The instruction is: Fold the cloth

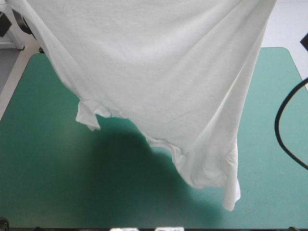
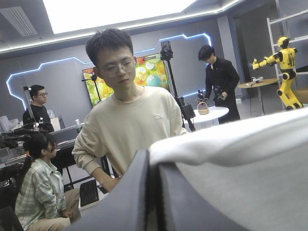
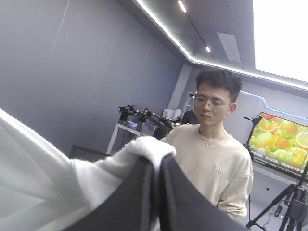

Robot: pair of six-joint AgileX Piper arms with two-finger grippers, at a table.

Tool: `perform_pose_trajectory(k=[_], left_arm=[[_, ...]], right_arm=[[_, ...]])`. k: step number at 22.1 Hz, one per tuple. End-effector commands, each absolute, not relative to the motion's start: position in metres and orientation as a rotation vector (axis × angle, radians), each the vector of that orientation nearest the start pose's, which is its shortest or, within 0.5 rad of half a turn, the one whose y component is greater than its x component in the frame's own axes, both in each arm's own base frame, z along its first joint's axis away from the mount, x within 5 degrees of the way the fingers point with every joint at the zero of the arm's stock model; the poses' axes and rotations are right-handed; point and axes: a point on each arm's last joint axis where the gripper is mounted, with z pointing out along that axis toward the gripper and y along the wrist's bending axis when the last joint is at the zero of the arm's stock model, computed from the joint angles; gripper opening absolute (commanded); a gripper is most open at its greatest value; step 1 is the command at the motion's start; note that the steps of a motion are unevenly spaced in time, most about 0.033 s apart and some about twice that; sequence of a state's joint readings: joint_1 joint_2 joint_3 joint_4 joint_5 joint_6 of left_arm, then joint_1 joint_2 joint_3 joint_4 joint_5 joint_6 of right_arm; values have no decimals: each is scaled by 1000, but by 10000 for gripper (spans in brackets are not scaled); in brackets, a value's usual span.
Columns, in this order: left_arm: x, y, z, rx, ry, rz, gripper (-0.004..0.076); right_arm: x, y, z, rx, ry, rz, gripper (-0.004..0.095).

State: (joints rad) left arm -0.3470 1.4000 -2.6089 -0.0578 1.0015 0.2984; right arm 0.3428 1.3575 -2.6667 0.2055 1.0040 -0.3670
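So the T-shirt (image 1: 159,72) is hoisted up over the teal-green table (image 1: 43,168), hanging from 12 o'clock down to a low corner around 5, with one sleeve (image 1: 89,115) dangling near 9. The left gripper (image 2: 153,161) is pinched nearly closed on a white fold. Same for the right gripper (image 3: 156,161), with cloth bunched over its tip.

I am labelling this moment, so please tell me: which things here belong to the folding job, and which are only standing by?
Part of the job: T-shirt, lifted and hanging; left gripper, shut on it; right gripper, shut on it.
Just there: table with teal-green cover, under the T-shirt.
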Motion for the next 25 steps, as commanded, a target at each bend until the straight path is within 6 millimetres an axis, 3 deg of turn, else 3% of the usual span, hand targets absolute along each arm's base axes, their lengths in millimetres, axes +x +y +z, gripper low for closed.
perform_pose_trajectory(k=[1,3,6,7,9,11,15,18,23,25], left_arm=[[136,-54,682,409,1170,-110,-17],[161,-62,675,408,1212,-108,-17],[221,-82,655,412,1277,-85,-17],[233,-86,651,407,1279,-82,-17],[263,-93,644,366,1235,-52,-17],[289,-101,648,302,1017,-38,-17],[308,-103,649,284,793,79,-17],[312,-106,648,344,705,265,-17],[334,-101,631,347,880,280,-17],[356,-93,612,295,1053,227,-17]], right_arm=[[90,41,695,-434,1069,113,-17],[115,47,688,-425,1142,98,-17],[187,67,667,-413,1275,61,-17],[201,72,663,-415,1284,61,-17],[237,85,652,-404,1272,69,-17],[269,94,651,-352,1146,49,-17],[275,95,664,-280,880,9,-18],[278,95,664,-291,864,-58,-17],[318,80,632,-282,1147,-86,-17],[340,74,610,-268,1297,-83,-17]])
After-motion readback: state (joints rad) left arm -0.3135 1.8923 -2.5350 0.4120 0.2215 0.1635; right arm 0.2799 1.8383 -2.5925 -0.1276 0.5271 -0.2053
